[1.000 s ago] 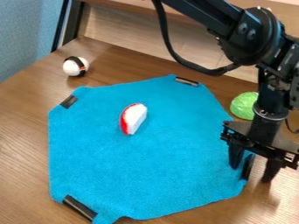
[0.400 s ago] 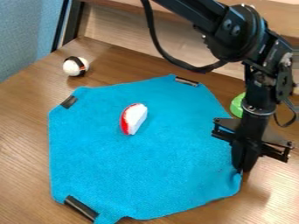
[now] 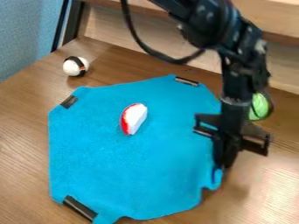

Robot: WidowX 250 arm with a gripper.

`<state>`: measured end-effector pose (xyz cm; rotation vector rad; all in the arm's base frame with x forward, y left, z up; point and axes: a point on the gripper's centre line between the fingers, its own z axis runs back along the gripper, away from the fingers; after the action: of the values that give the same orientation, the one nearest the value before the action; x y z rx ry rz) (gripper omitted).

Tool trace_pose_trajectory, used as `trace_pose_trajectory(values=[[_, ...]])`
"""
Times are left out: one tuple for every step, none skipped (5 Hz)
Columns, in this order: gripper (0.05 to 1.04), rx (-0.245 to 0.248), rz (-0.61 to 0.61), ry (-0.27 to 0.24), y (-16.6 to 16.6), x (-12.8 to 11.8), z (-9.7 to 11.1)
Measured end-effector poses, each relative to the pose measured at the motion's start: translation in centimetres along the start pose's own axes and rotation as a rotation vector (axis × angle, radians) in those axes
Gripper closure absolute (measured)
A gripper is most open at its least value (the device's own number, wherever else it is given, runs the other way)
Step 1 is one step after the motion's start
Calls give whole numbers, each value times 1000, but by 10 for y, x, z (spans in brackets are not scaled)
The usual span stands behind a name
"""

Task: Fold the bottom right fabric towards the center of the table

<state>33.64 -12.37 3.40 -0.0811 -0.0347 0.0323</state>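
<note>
Jaws closed on a pinch of the blue cloth (image 3: 134,162), the gripper (image 3: 221,167) hangs down below and to the right of the red-and-white piece (image 3: 134,119), which lies on the cloth. The cloth spreads out on all sides of that piece, mostly flat on the wooden table (image 3: 23,144); its lower right edge, down and to the right of the piece, is bunched and raised at the fingertips, with a notch beside the bunched part. Dark strips sit at three of the cloth's corners: one up and to the left of the piece (image 3: 69,102), one up and to the right (image 3: 186,81), one down and to the left (image 3: 80,208). Well apart from the piece, up and to the left, a white ball with a black band (image 3: 75,66) rests on the wood. Up and to the right of the piece, a green thing (image 3: 260,106) shows partly behind the arm (image 3: 236,83).
</note>
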Motion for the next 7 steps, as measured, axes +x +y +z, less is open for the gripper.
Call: trace_pose_trajectory(values=[[1021,-17,53,-59,29,14,27],[1021,-27,77,-75,50,19,38],[1021,-33,139,-110,83,23,54],[1021,-45,155,-91,98,20,53],[1021,-44,218,-134,130,20,71],[1021,-49,257,-129,151,18,73],[1021,-57,305,-137,174,17,79]])
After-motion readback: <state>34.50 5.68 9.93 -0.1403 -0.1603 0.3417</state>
